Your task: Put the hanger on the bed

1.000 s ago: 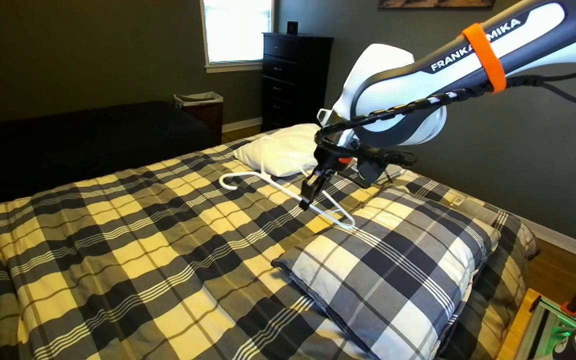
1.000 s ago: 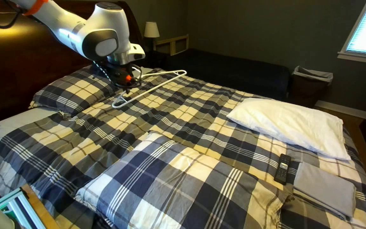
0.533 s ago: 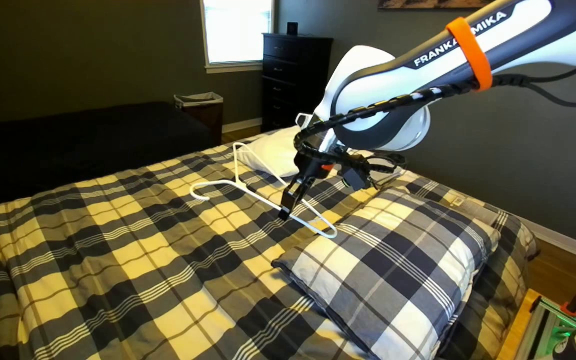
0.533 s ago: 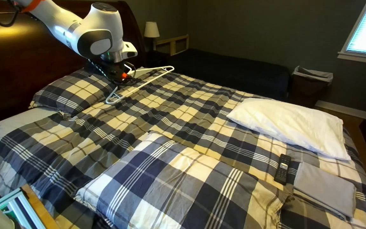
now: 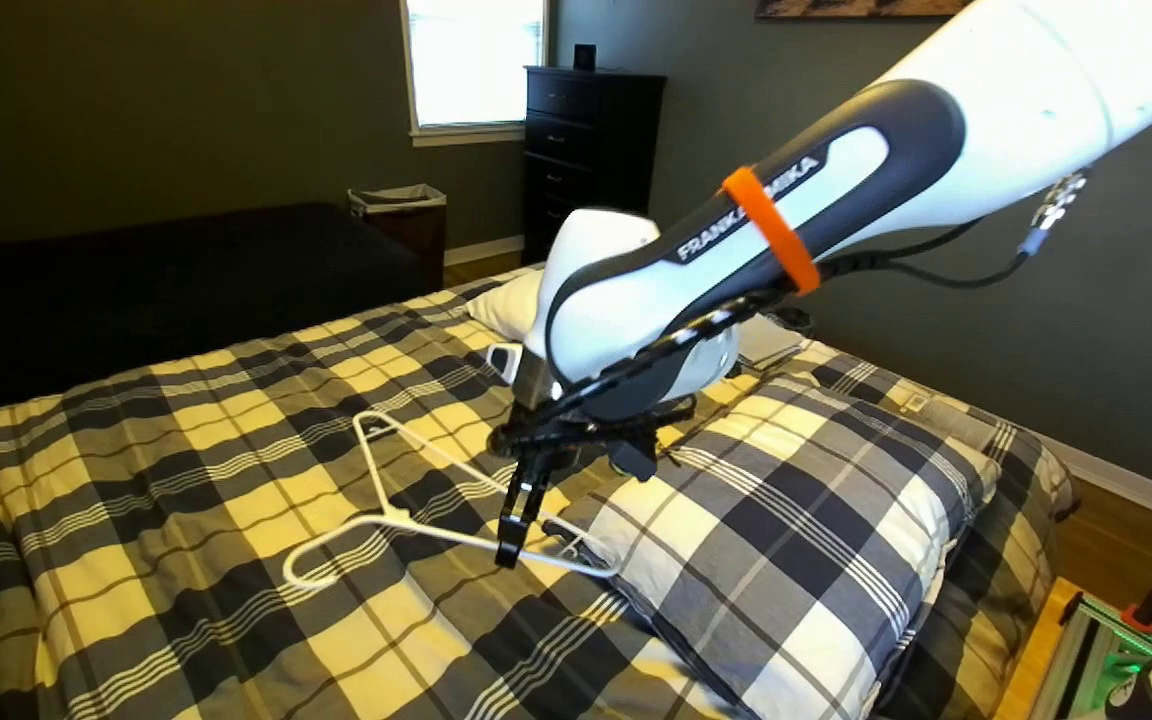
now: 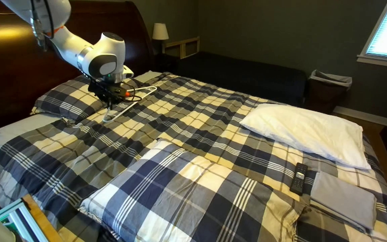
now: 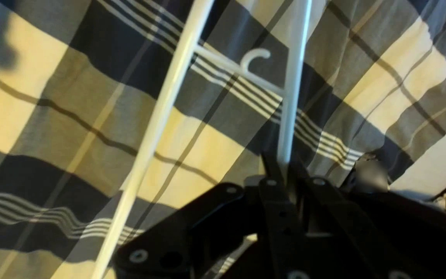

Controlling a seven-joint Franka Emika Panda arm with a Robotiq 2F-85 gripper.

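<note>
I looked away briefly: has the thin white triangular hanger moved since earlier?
Yes: in an exterior view, the hanger moved toward the picture's lower left, away from the tall black dresser.

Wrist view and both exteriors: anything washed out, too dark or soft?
Both exterior views: the window is washed out nearly white, the dark couch sinks almost to black. In an exterior view: a yellow glare patch on the headboard. Wrist view: the jaws are dark and soft at the tips; the hanger looks sharper away from them.
</note>
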